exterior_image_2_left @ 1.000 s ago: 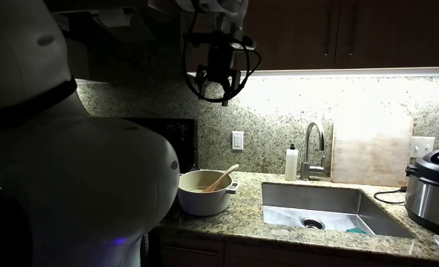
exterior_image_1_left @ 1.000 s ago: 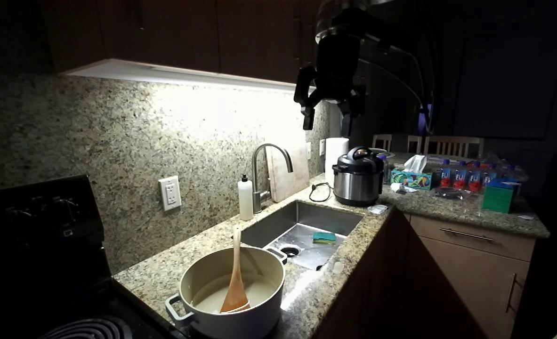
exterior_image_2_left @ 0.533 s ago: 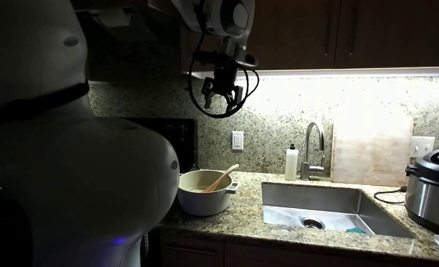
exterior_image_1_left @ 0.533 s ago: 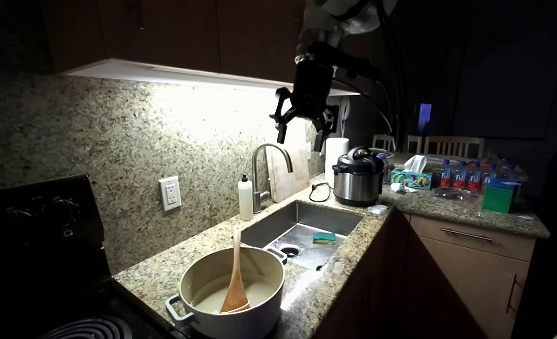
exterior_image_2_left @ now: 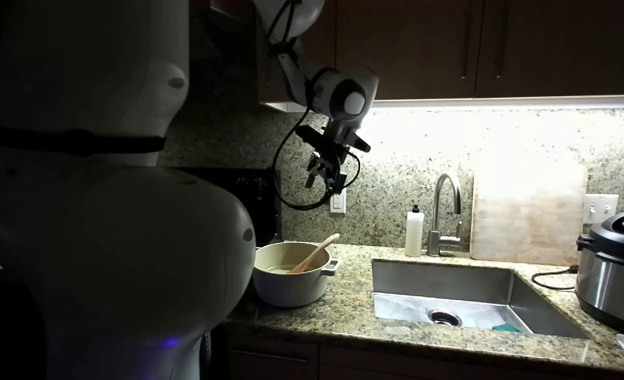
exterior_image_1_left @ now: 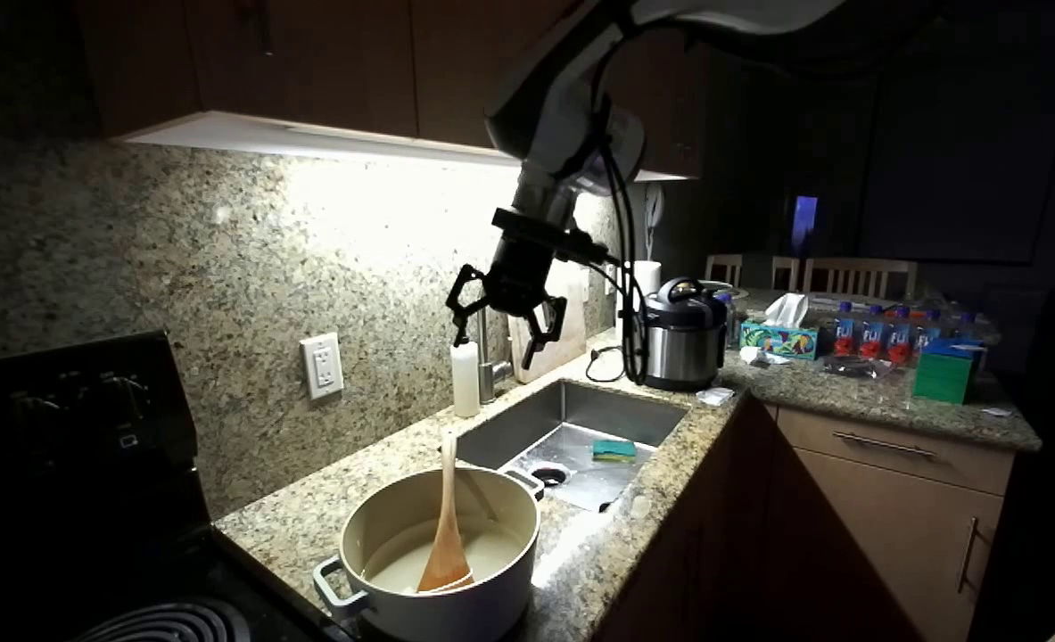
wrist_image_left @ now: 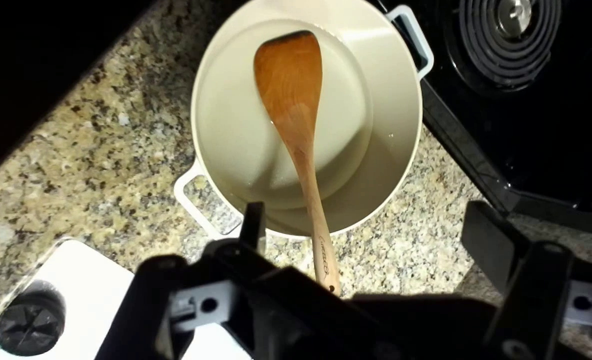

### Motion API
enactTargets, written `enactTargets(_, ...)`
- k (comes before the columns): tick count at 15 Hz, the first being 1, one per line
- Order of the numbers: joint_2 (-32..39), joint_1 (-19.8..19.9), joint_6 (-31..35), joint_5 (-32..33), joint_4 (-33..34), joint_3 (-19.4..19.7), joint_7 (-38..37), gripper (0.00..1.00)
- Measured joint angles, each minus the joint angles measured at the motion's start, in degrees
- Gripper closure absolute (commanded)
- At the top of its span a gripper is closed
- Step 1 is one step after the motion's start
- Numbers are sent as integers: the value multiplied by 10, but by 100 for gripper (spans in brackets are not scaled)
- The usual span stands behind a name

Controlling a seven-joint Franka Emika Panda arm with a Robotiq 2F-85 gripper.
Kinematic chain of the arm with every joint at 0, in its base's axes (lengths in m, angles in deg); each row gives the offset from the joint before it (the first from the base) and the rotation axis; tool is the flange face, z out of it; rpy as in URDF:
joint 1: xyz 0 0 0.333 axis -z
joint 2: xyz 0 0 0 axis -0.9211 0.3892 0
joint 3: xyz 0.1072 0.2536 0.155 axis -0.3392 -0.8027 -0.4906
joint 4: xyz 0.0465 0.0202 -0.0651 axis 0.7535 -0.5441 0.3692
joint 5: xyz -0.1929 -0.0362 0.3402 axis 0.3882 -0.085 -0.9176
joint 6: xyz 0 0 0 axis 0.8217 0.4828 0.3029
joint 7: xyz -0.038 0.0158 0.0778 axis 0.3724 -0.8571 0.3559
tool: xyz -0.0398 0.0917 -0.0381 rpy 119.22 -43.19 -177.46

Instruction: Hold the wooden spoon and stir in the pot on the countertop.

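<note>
In an exterior view, a long white under-cabinet light (exterior_image_1_left: 402, 150) bleaches the speckled beige granite backsplash (exterior_image_1_left: 358, 232); the upper right is near-black. In the wrist view, the steel sink (wrist_image_left: 95, 280) glares white, lower left; the black gripper fingers (wrist_image_left: 491, 245) seem slightly blurred.

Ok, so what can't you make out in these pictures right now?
Spoon: its lettering, too small and blurred to read, wrist view.
Pot: one side, hidden by the arm, in an exterior view.
Sponge: part, hidden by the counter, in an exterior view.
Outlet: its top, hidden by the claw, in an exterior view.
Cooker: one side, cut off by the right edge, in an exterior view.
</note>
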Motion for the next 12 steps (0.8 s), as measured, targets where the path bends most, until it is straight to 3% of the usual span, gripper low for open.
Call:
enactTargets(3,61,-5,3,-18,53,-2,-36,0)
enactTargets(8,66,-5,2,-21,66,-2,-44,0)
enactTargets(12,116,-4,-119,16,134,5,-43,0)
